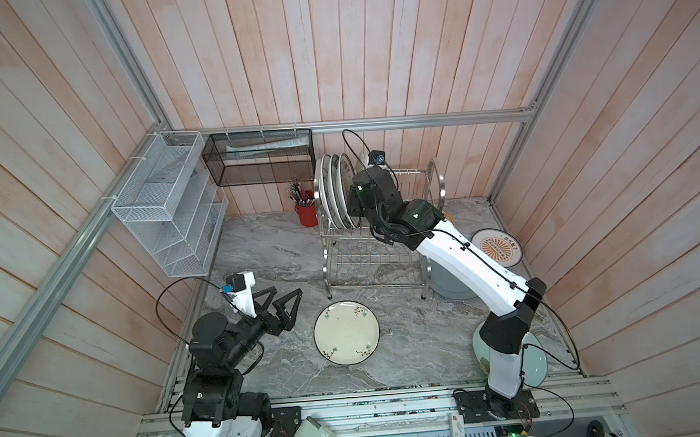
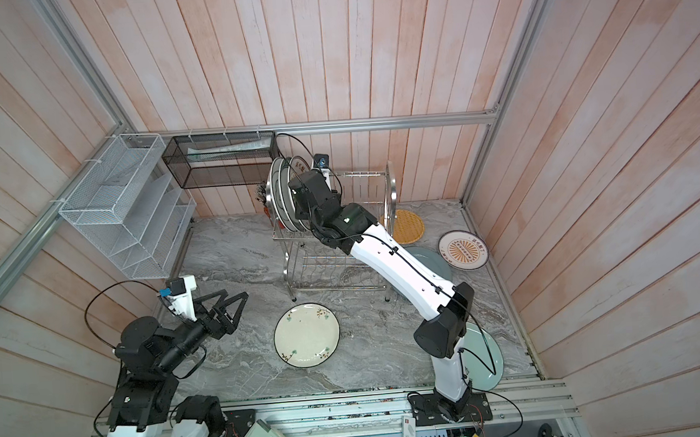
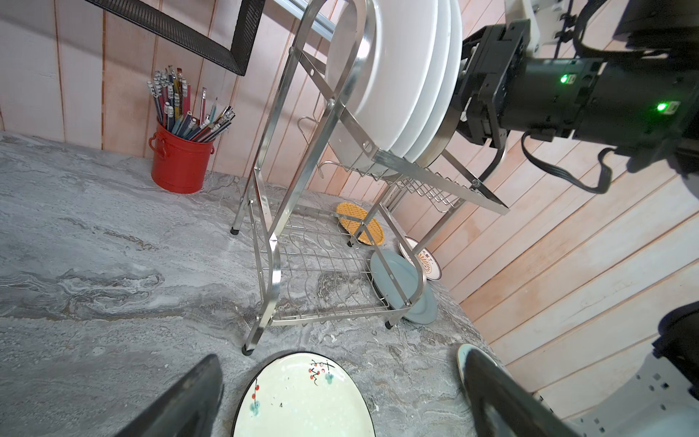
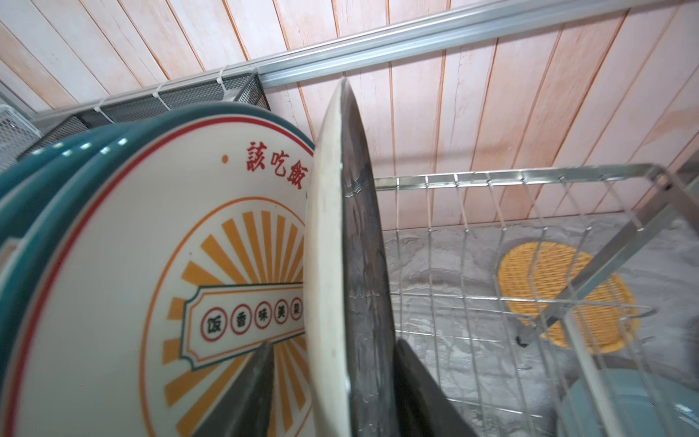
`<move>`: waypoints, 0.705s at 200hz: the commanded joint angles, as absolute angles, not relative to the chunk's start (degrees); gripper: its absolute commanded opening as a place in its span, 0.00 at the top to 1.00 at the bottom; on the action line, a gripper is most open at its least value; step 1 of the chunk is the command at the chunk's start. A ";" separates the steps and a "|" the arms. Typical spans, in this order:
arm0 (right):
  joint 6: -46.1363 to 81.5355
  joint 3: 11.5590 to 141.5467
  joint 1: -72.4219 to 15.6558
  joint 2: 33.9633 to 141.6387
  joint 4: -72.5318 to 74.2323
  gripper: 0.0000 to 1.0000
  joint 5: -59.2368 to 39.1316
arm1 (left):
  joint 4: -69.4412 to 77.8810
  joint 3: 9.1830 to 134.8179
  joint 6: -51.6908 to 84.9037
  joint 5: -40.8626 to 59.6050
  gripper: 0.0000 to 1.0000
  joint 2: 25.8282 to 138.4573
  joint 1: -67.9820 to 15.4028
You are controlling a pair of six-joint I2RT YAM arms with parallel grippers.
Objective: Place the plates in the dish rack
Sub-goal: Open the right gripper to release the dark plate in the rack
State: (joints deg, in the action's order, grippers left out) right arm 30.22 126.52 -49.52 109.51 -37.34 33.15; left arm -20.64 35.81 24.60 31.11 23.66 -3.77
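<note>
The steel dish rack [image 1: 326, 246] [image 2: 288, 265] stands at the back with several plates [image 1: 332, 191] upright in its upper tier. My right gripper [image 4: 334, 342] is open and straddles the rim of a black plate [image 4: 359, 265] standing next to a sunburst plate [image 4: 132, 283]. One finger has a gap to the plate. My left gripper [image 1: 286, 291] [image 3: 342, 355] hangs open and empty beside the cream floral plate [image 1: 346, 333] [image 3: 302, 401], which lies flat on the table.
On the table right of the rack lie an orange lattice plate [image 2: 407, 226], a sunburst plate [image 1: 496, 247], a grey-blue plate [image 2: 430, 260] and a pale green plate [image 2: 484, 361]. A red pencil cup [image 3: 179, 162], white mesh organiser [image 1: 168, 205] and black mesh basket [image 1: 259, 158] are at the back left.
</note>
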 commanded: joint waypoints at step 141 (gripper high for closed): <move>33.96 120.84 -51.53 101.46 -34.11 0.38 28.49 | -20.77 35.26 23.56 31.38 0.00 22.76 -3.72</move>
State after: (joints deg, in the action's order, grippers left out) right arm 32.86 124.05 -51.22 104.73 -36.21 30.48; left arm -20.67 35.81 24.60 31.18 23.40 -3.77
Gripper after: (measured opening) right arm 0.616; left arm 0.999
